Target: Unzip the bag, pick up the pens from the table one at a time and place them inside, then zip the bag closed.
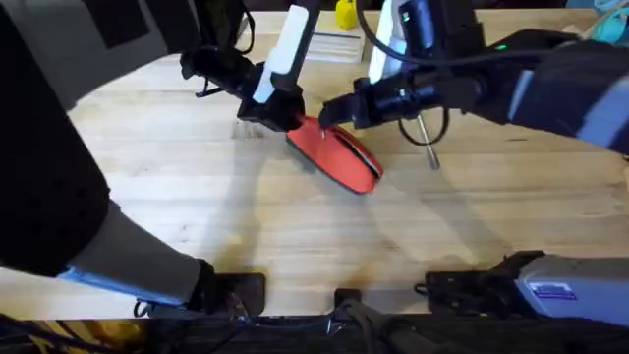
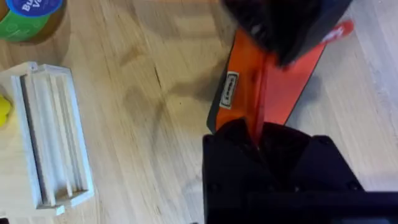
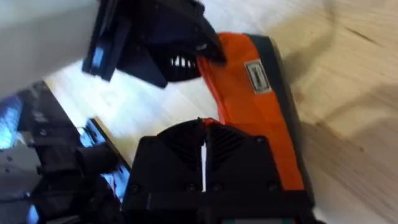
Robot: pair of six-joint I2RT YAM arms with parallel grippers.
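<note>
the bag (image 1: 336,155), an orange-red pouch, lies slantwise near the middle of the table (image 1: 246,226), with both arms meeting at its far end. the left gripper (image 1: 273,110) pinches that end, its fingers closed on the fabric (image 2: 258,127), apparently to anchor the pouch. the right gripper (image 1: 339,113) sits just beside it at the zip edge; in its wrist view the fingers (image 3: 205,149) are pressed together against the orange cloth (image 3: 249,106), though whether the zip pull lies between them cannot be told. a silvery pen (image 1: 425,138) lies on the wood just beyond the pouch, under the right arm. judged step: unzipping, all but complete. the next move likely calls for letting go of the pouch with both grippers and drawing the right arm away.
</note>
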